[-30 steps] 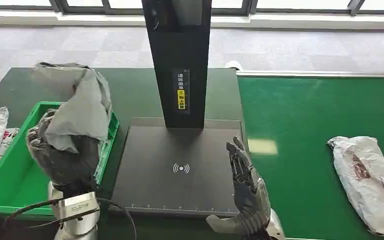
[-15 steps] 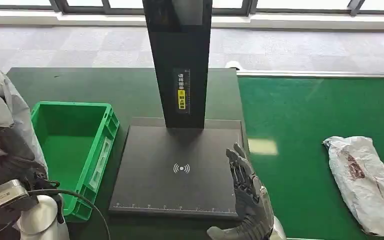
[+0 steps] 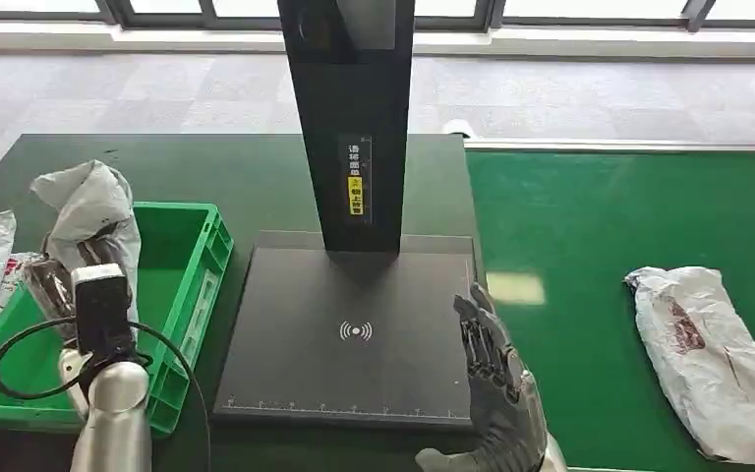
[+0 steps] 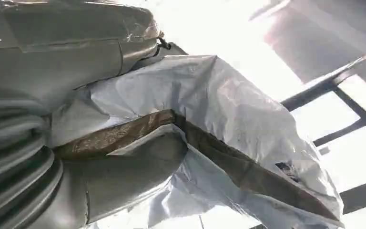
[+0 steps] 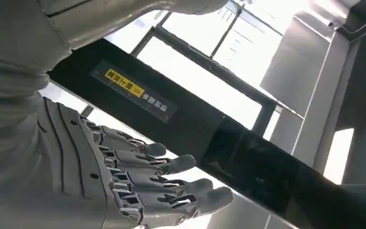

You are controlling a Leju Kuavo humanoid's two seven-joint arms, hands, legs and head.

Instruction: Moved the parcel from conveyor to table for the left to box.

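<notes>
Gripping a crumpled grey parcel, left hand.

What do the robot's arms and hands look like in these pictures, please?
The left arm is a silver tube with a black box-shaped camera module above it and a black cable looping beside it. The left hand looks dark grey. The right hand is grey, with dark segmented fingers and a ribbed grey cover at the wrist.

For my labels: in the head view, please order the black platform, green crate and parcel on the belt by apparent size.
1. Black platform
2. Green crate, partly hidden by the left arm, so less sure
3. Parcel on the belt
</notes>
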